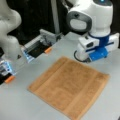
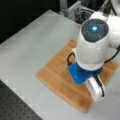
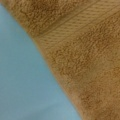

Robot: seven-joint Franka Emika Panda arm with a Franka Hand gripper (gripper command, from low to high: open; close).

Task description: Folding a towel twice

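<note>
The orange-brown towel [image 1: 67,85] lies spread flat in a single layer on the grey table [image 1: 17,105], one corner pointing to the front. My gripper [image 1: 87,59] hangs low over the towel's far edge, at a front view's right. In a front view from above, the arm covers the middle of the towel [image 2: 55,75], and a white finger shows below the hand. The wrist view shows no fingers, only the towel [image 3: 85,62] close up, with a woven stripe band [image 3: 75,22] near its edge and bare table [image 3: 22,75] to the left.
A second white arm [image 1: 10,35] stands at a front view's left. A grey metal fixture [image 1: 42,41] with orange pieces [image 1: 47,50] sits at the table's back. A black perforated board [image 2: 15,107] borders the table at a front view's bottom left.
</note>
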